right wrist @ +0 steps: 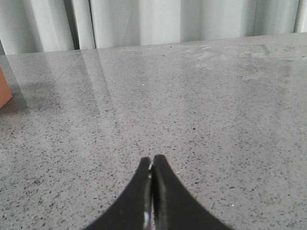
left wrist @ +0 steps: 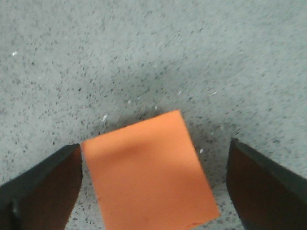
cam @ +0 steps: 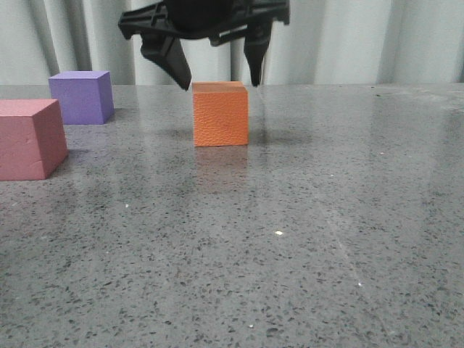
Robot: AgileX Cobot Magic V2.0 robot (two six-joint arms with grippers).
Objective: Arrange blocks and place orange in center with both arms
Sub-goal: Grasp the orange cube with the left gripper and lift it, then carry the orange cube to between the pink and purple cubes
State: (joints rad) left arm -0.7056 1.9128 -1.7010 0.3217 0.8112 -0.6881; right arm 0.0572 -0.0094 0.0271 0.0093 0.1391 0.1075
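The orange cube stands on the grey speckled table, mid-table. My left gripper hangs open just above it, one finger on each side of its top. In the left wrist view the orange cube lies between the spread fingers of the left gripper, with gaps on both sides. The pink-red cube sits at the left edge. The purple cube is behind it. My right gripper is shut and empty over bare table. A sliver of the orange cube shows at the edge of the right wrist view.
A pale curtain runs behind the table's far edge. The right arm does not show in the front view.
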